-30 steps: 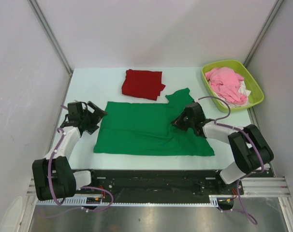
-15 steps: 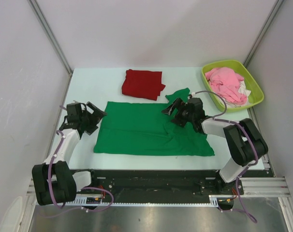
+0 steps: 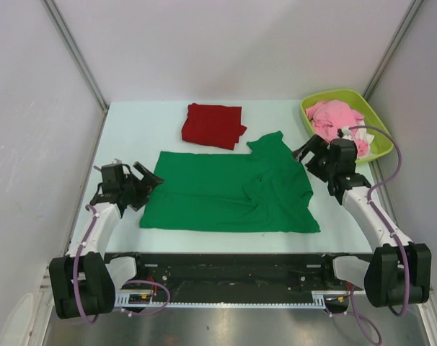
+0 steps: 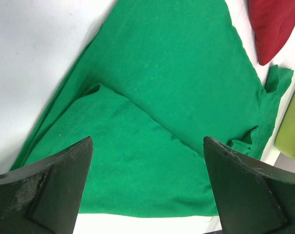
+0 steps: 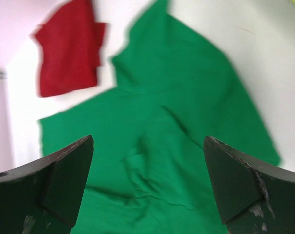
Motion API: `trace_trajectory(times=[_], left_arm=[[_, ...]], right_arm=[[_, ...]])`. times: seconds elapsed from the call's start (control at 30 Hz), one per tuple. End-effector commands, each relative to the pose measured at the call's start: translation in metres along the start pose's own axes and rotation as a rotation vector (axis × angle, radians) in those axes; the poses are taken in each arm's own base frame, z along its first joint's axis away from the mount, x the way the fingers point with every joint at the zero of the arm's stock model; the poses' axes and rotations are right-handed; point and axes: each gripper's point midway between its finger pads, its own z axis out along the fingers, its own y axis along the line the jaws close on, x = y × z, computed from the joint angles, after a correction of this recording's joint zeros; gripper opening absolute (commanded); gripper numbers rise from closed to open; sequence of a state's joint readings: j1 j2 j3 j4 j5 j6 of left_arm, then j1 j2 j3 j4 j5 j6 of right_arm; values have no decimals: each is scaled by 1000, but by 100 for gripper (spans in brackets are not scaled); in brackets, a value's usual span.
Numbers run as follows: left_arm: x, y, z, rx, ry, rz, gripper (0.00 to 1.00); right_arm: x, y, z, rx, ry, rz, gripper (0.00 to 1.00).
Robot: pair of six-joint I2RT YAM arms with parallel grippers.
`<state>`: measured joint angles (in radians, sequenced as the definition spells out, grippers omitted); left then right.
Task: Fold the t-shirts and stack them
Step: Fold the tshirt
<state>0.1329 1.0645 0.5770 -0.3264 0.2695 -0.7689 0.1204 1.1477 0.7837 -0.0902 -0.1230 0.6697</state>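
Green t-shirt (image 3: 218, 191): soft matt cotton knit, a fine stitched hem along one edge, rumpled into creases toward its right side. Dark red t-shirt (image 3: 213, 125): the same matt cloth, lying smoother. Bench (image 3: 146, 122): pale, smooth top with only a faint sheen. Tub (image 3: 381, 126): lime-green plastic, slightly glossy. The pink garment (image 3: 337, 119) in it is soft, crumpled cloth. Left claw (image 4: 147, 144) and right claw (image 5: 147, 141): hard black matt fingers (image 4: 55, 185), scuffed grey at the edges. Arm casings (image 3: 96, 220): smooth white shell, black joints. Purple cable (image 3: 76, 252): smooth sheath. Near edge: dull brushed metal sheet (image 3: 240, 328).
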Motion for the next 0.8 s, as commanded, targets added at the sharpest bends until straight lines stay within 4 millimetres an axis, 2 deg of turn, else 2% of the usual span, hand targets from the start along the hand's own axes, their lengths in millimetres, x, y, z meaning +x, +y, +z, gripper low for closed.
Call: trace_trajectory(times=[0.0,0.03,0.13,0.3,0.33,0.37,0.43,0.47,0.5,0.53,0.57,0.6,0.63,0.67,0.77], left_arm=[[4,-6,1,41,24,69,100],[5,-2,3,17,38,74,100],[13,-4,-1,19,79,76,100],[37,-2,-19,-7,112,64,100],[40,-9,-24,19,101,83,100],[54,-22,-25,66,121,142,100],[67,-40,-28,129,139,223,100],[85,-52,-31,149,190,291,100],[91,-56,-31,145,198,337,100],[109,-71,-35,178,241,405,100],[122,-65,-31,140,289,432,100],[130,-66,-29,134,302,468,100],[148,-71,-31,154,333,533,100],[156,-68,-26,128,346,555,100],[164,-72,-22,137,326,611,100]], right_arm=[[25,-70,-11,268,121,-40,100],[29,-80,-11,298,147,-24,100],[42,-91,-16,327,219,35,97],[60,-76,-39,276,281,28,95],[63,-59,-46,220,269,1,95],[74,-50,-49,178,291,-20,94],[85,-30,-53,106,304,-101,94],[102,-14,-58,67,337,-169,94],[110,-9,-61,66,355,-180,94],[120,-3,-64,54,369,-208,94],[140,11,-70,10,417,-259,93],[151,16,-74,-5,439,-289,93],[157,18,-75,0,438,-317,93],[174,26,-81,-26,463,-378,93],[186,24,-81,3,454,-437,93]])
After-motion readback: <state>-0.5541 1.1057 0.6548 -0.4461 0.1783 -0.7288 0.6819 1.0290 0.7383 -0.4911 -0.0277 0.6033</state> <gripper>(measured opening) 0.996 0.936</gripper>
